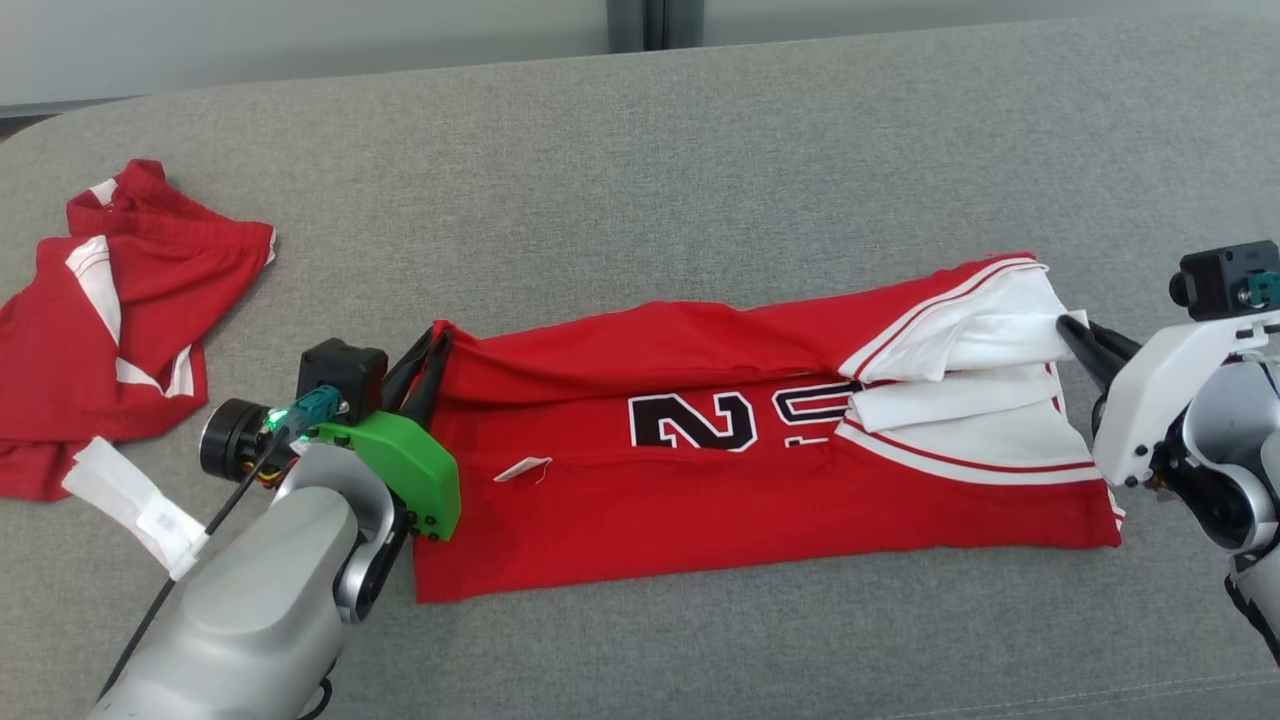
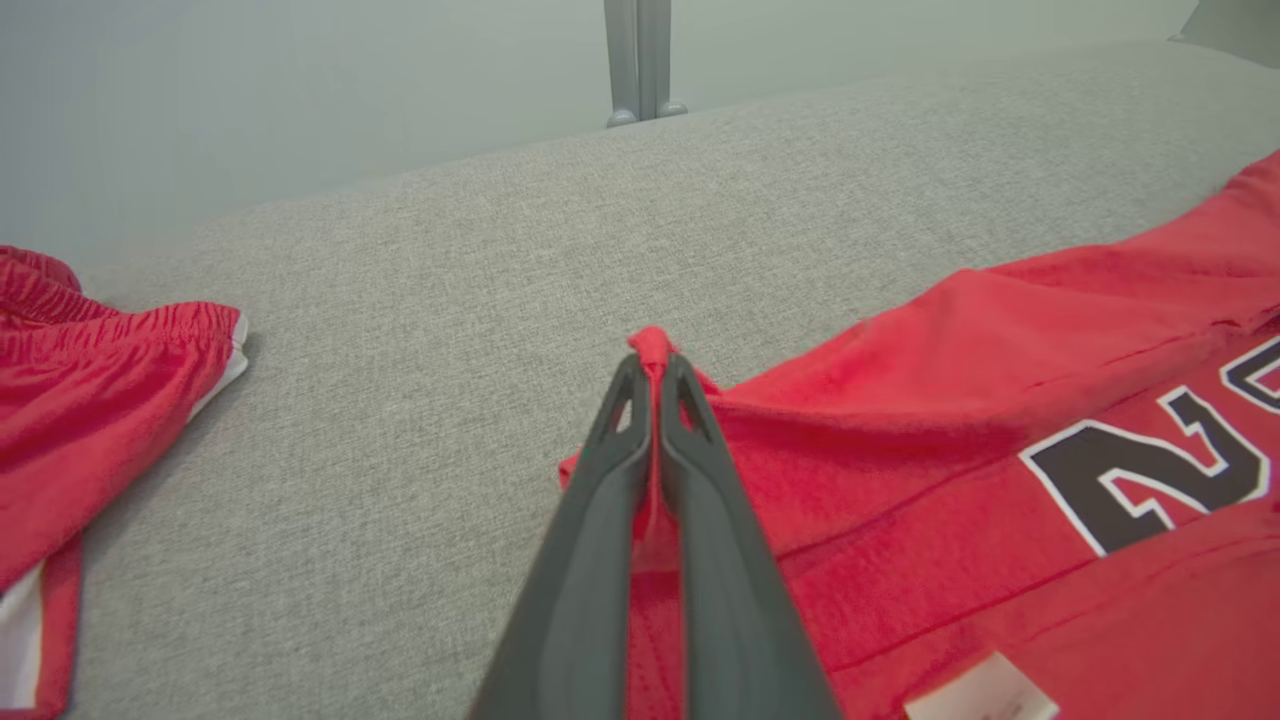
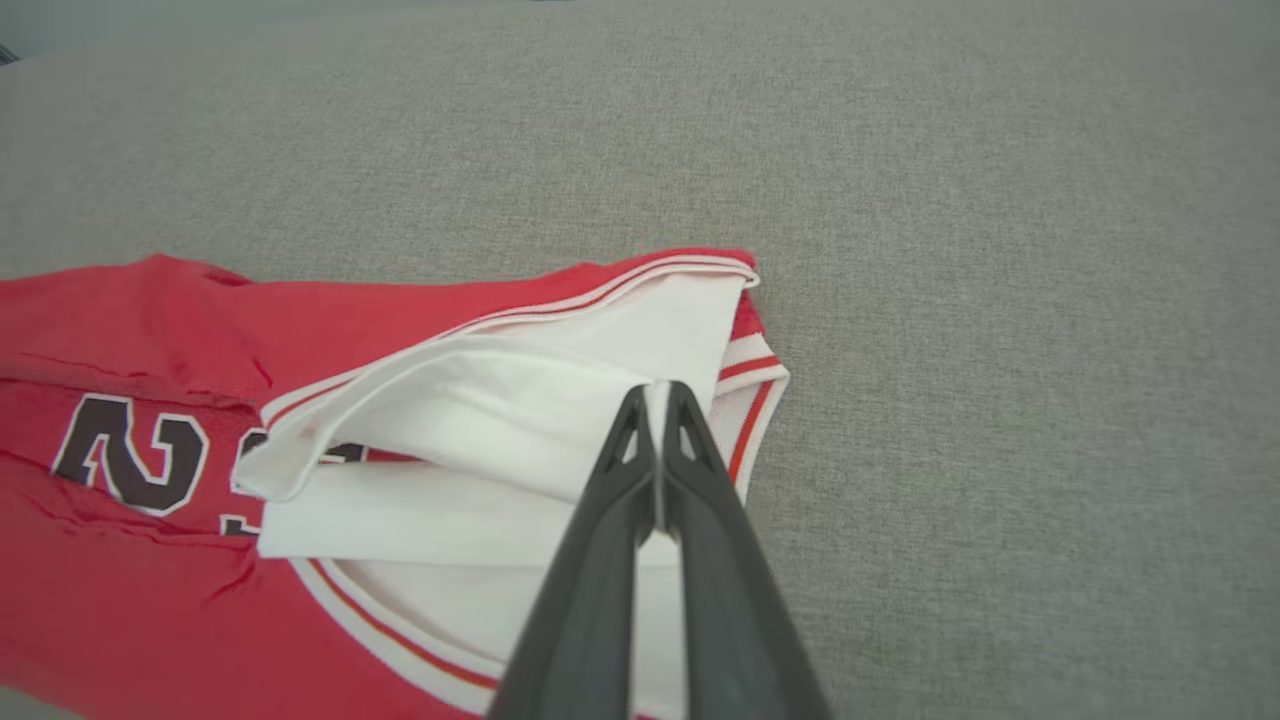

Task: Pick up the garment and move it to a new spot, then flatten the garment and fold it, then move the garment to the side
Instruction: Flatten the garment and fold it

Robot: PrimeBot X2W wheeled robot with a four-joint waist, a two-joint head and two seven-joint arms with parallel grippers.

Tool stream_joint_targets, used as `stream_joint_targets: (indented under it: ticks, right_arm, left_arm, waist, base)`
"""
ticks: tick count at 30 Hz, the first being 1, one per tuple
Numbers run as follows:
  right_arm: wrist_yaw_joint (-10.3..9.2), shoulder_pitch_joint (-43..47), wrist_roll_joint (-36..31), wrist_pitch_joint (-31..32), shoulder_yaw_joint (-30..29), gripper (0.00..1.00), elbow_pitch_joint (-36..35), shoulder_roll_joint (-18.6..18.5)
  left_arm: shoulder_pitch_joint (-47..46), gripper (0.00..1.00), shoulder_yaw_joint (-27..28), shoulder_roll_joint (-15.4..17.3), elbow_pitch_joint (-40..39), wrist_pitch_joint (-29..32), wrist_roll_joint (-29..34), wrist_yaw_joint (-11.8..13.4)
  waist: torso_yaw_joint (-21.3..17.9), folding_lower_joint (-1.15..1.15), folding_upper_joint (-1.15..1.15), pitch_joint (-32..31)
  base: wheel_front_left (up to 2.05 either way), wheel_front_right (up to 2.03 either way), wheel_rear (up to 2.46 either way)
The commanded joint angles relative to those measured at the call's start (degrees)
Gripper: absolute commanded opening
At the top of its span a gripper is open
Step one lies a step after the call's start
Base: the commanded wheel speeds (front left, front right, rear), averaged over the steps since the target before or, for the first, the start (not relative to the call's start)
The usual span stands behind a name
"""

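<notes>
My left forearm (image 1: 250,590) sits nearest, at lower left. Its left gripper (image 1: 432,350) is pinched tight on the red corner of the jersey (image 1: 700,480). The jersey lies mid-frame on the grey cushion (image 1: 640,150), long axis left to right, spanning between my two hands. At the right edge my right gripper (image 1: 1072,330) is clamped on the jersey's white end. Both arms reach in low from opposite ends, so I judge the fold depends on moving them together.

1. Far side: grey surface (image 1: 700,150) runs bare beyond the jersey (image 1: 760,490), room to sweep across.
2. Left end: red shorts (image 1: 110,320) crowd the lane.
3. Near strip under the jersey looks passable, though partly cut off.
</notes>
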Motion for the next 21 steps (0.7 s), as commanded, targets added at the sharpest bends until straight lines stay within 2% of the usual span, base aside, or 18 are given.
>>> stream_joint_targets:
  ticks: [1,6,7,8,9,10,11,12,13,14,18,21]
  right_arm:
    - [-0.1,1.9,-0.5,0.6,-0.8,0.0,-1.3,0.4]
    - [-0.1,6.3,-2.0,2.4,-3.8,0.0,-4.5,2.3]
    - [-0.1,7.1,-2.4,2.7,-4.4,0.03,-5.0,2.8]
    - [-0.1,7.8,-2.9,3.1,-4.8,0.78,-5.4,3.1]
    - [-0.1,8.6,-3.4,3.4,-5.1,0.8,-5.8,3.5]
    - [-0.1,9.3,-3.7,3.8,-5.5,0.8,-6.2,3.8]
    - [-0.1,10.2,-3.9,4.5,-6.0,0.97,-6.5,4.3]
    - [-0.1,11.1,-4.2,5.3,-6.4,1.0,-6.8,4.7]
    - [-0.1,11.7,-4.5,5.8,-6.8,1.0,-7.2,4.9]
    - [-0.1,12.2,-4.6,6.2,-7.3,1.0,-7.7,5.1]
    - [-0.09,15.0,-5.7,7.9,-9.2,1.0,-9.9,6.3]
    - [-0.09,16.5,-6.4,8.5,-11.0,1.0,-12.7,7.2]
  left_arm:
    - [1.5,0.0,1.0,0.8,-0.7,-0.3,0.8,0.3]
    - [4.2,0.0,3.6,0.6,-1.4,-0.3,2.4,0.4]
    - [4.9,0.0,4.1,0.4,-1.3,-0.3,2.4,0.3]
    - [5.4,0.04,4.5,0.2,-1.1,-0.3,2.3,0.4]
    - [6.1,0.35,4.8,0.0,-0.7,-0.2,2.0,0.3]
    - [6.5,0.44,4.9,-0.2,-0.4,-0.2,1.7,0.1]
    - [6.8,0.45,5.3,-0.4,-0.5,-0.2,1.7,-0.1]
    - [7.3,0.56,5.8,-0.6,-0.5,-0.2,1.6,-0.2]
    - [7.9,0.82,6.2,-0.8,-0.4,-0.2,1.5,-0.3]
    - [8.5,1.0,6.7,-1.1,-0.7,-0.2,1.4,-0.1]
    - [11.4,1.0,11.4,-1.7,-3.5,-0.2,1.2,0.5]
    - [15.1,1.0,18.3,-2.2,-8.5,-0.2,2.1,0.2]
  waist:
    - [-0.2,0.0,0.0,-0.2]
    - [-0.4,0.0,0.0,-0.7]
    - [-0.4,0.0,0.0,-0.8]
    - [-0.5,0.0,0.0,-0.9]
    - [-0.5,0.0,0.0,-1.1]
    - [-0.5,0.0,0.0,-1.3]
    - [-0.4,0.0,0.0,-1.5]
    - [-0.3,0.0,0.0,-1.8]
    - [-0.3,0.0,0.0,-2.0]
    - [-0.2,0.0,0.0,-2.2]
    - [0.2,0.0,0.0,-3.3]
    - [0.5,0.0,0.0,-4.4]
  base:
    - [0.0,0.0,0.0]
    - [0.0,0.0,0.0]
    - [0.0,0.0,0.0]
    - [0.0,0.0,0.0]
    - [0.0,0.0,0.0]
    - [0.0,0.0,0.0]
    - [0.0,0.0,0.0]
    - [0.0,0.0,0.0]
    - [0.0,0.0,0.0]
    - [0.0,0.0,0.0]
    - [0.0,0.0,0.0]
    - [0.0,0.0,0.0]
